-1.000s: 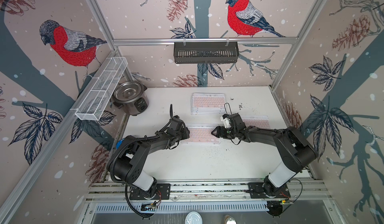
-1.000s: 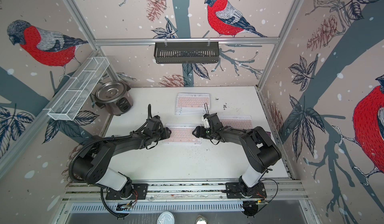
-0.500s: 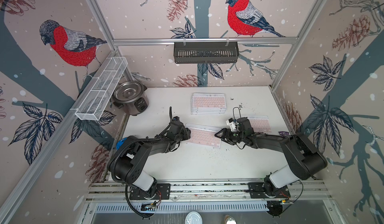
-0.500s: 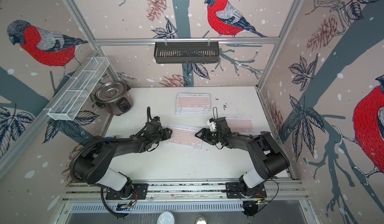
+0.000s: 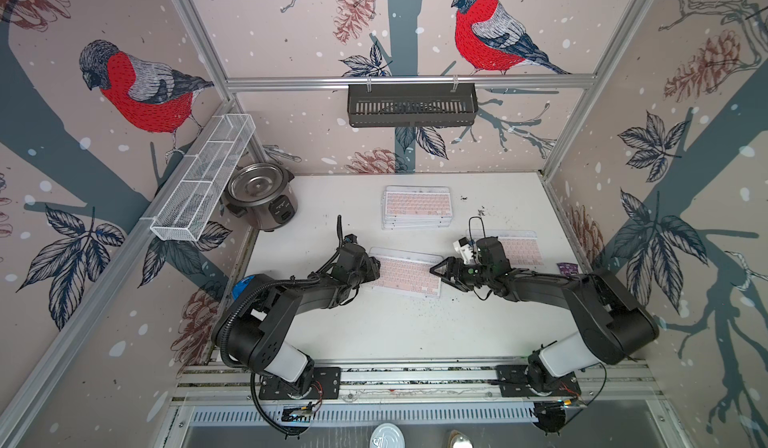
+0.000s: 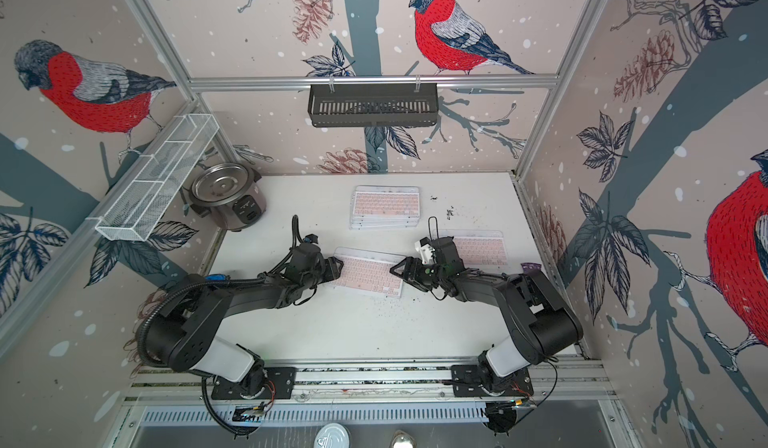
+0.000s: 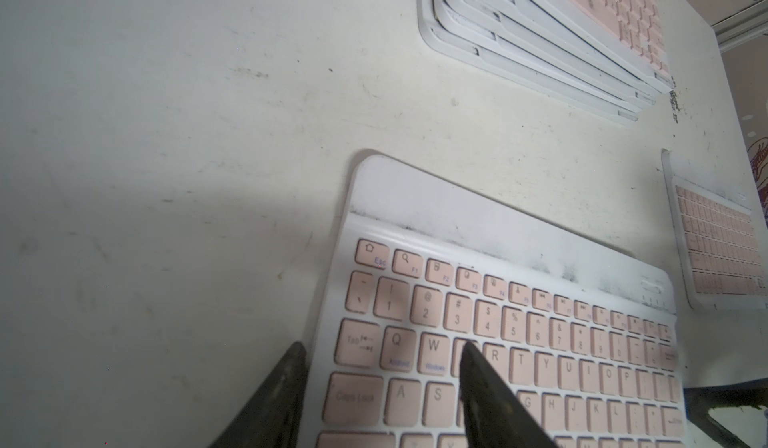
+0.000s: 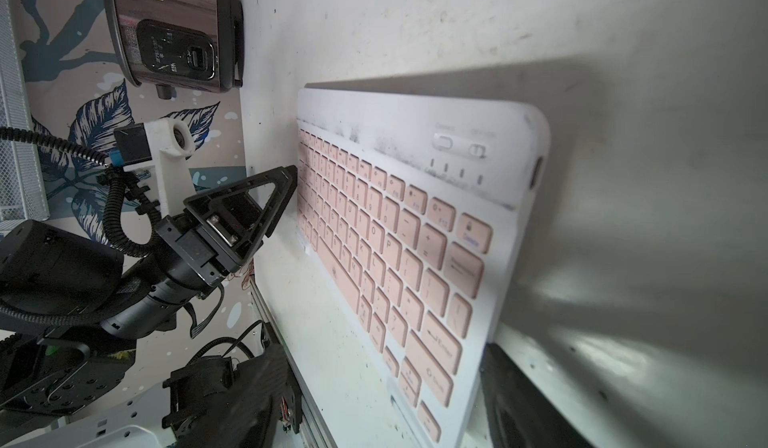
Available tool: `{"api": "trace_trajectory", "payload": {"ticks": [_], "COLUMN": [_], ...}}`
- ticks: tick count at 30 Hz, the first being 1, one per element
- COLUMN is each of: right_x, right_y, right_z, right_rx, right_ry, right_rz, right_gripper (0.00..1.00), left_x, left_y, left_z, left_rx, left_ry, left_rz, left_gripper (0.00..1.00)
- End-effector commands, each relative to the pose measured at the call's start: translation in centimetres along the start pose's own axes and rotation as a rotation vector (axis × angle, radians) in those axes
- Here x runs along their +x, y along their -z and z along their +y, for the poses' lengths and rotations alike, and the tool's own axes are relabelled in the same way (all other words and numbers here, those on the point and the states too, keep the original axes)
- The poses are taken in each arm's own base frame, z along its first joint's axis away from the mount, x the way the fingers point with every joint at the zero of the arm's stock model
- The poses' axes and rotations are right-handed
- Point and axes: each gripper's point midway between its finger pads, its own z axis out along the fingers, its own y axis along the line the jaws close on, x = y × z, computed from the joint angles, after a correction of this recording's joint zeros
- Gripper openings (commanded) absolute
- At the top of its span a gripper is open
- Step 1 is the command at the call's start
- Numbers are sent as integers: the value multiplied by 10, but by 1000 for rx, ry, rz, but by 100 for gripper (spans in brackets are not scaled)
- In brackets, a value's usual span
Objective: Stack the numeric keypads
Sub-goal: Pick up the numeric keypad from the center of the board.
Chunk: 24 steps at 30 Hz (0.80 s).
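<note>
Since a second ago the middle keypad (image 5: 405, 275) has turned out of square on the table (image 5: 374, 334): its right end now lies nearer the front rail (image 5: 415, 373) than its left end, and the right gripper (image 5: 438, 276) has risen slightly and turned. This keypad is the nearest of the task items, at mid-table between the two arms. The left gripper (image 7: 384, 342) stands part open around its left end: one finger (image 7: 482, 392) rests on the pink keys, the other (image 7: 278, 396) sits at the short edge (whether it reaches underneath cannot be told). The right gripper's jaws stand wide apart around the keypad's right end without clamping it; in the right wrist view one finger (image 8: 532, 396) shows below that end. Slightly farther back and to the right, a second single keypad (image 5: 519, 248) lies flat, partly covered by the right wrist. Farther back, at centre, the stack of keypads (image 5: 417, 207) rests with staggered edges, pink keys uppermost. At the far left corner stands a rice cooker (image 5: 259, 194).
</note>
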Motion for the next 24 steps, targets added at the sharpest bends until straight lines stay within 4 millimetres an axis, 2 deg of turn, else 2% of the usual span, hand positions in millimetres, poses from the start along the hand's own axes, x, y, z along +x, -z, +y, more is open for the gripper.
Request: {"api": "trace_trajectory", "payload": {"ticks": [1,5,10,18,24], "right_x": [-4,-19,-35,-37,-35], "right_y": [-1,-8,-18,-17,-14], "right_z": [35,4,-18,-41,-46], "right_rx": [-128,59,119,257,335], "right_ry": [122,126,106,128,166], "right_rz": [21,3,0,-2,-8], "right_gripper": [75,74,74,75,76], "left_x": [68,66,67,70,68], "left_y": [9,11,11,11,11], "left_z": [-1,1,5,6,1], "left_rx": [41,29,2,10,30], "left_ry": [79,86,96,103,89], "left_rz": [302,295,295,303,303], "left_gripper": [58,58,58,58,58]}}
